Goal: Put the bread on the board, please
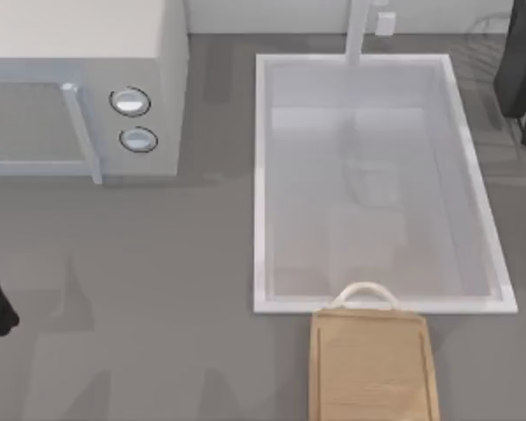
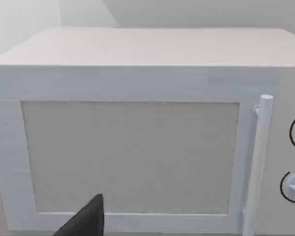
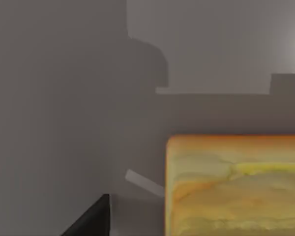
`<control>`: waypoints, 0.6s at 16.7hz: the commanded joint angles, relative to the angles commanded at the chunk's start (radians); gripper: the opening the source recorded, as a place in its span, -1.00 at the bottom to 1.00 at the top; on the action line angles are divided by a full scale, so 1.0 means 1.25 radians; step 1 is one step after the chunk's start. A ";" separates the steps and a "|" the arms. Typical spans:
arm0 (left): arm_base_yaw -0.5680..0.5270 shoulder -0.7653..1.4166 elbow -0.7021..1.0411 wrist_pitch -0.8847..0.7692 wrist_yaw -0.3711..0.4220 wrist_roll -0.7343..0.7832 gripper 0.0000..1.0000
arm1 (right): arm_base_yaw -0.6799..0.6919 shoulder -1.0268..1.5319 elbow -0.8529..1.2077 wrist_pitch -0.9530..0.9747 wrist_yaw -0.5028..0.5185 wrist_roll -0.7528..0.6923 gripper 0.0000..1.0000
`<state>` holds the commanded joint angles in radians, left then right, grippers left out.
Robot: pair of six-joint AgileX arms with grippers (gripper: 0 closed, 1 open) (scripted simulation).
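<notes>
While board (image 1: 373, 368) sits bare below sink (image 1: 263, 175) | bread (image 3: 236, 187) close by R wrist cam | R arm out of top view, L arm left edge | pincer state: can't tell, both

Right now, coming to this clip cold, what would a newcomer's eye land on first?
Probably the big white sink basin in the middle of the top view, with the tan board just below it, its white loop handle touching the sink's near rim. At the table's left stands a white microwave, door shut, which the left wrist view faces. The golden-orange bread looms close in the right wrist view.
</notes>
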<state>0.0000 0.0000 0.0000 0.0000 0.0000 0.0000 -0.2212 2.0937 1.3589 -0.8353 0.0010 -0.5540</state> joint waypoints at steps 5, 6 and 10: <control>0.000 0.000 0.000 0.000 0.000 0.000 1.00 | 0.000 0.000 0.000 0.000 0.000 0.000 -0.51; 0.000 0.000 0.000 0.000 0.000 0.000 1.00 | 0.000 0.000 0.000 0.000 0.000 0.000 -0.66; 0.000 0.000 0.000 0.000 0.000 0.000 1.00 | 0.000 0.000 0.000 0.000 0.000 0.000 -1.00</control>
<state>0.0000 0.0000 0.0000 0.0000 0.0000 0.0000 -0.2212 2.0937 1.3589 -0.8353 0.0010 -0.5540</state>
